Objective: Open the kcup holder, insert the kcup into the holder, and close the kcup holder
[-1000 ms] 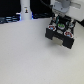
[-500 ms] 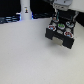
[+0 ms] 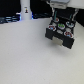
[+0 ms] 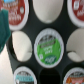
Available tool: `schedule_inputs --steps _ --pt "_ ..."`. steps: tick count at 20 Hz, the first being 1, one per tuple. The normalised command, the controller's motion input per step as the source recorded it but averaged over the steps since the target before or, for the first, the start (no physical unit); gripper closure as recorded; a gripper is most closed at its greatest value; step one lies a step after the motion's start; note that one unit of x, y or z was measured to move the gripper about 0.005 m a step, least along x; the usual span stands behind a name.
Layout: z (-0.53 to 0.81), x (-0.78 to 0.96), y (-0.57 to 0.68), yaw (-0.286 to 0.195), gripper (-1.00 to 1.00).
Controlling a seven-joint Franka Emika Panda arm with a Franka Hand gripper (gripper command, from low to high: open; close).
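The black kcup holder (image 3: 61, 33) stands at the back of the white table, on the exterior view's right, with pods showing in its round slots. My arm hangs right above it, and the gripper (image 3: 59, 16) is blurred, but its open fingers can be made out. In the wrist view the kcup (image 4: 47, 47), pale with a green lid, sits in a slot of the black holder (image 4: 31, 31), straight below the camera. A gripper finger shows there at the left edge.
Pods with reddish lids (image 4: 13, 12) sit in neighbouring slots, and others hold pale-lidded pods (image 4: 25, 77). Several slots are empty (image 4: 21, 46). A white bottle-like object (image 3: 25, 10) stands at the back on the exterior view's left. A teal gripper finger shows beside the holder.
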Motion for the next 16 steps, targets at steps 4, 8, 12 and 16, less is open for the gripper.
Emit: schedule_inputs --steps 4,8,12,16 --pt "0.11 0.74 -0.37 0.016 -1.0" --pt "0.01 0.73 -0.3 0.025 -1.0" --pt "0.0 0.74 -0.24 0.032 -1.0" --pt "-0.14 0.65 -0.13 0.046 -1.0"
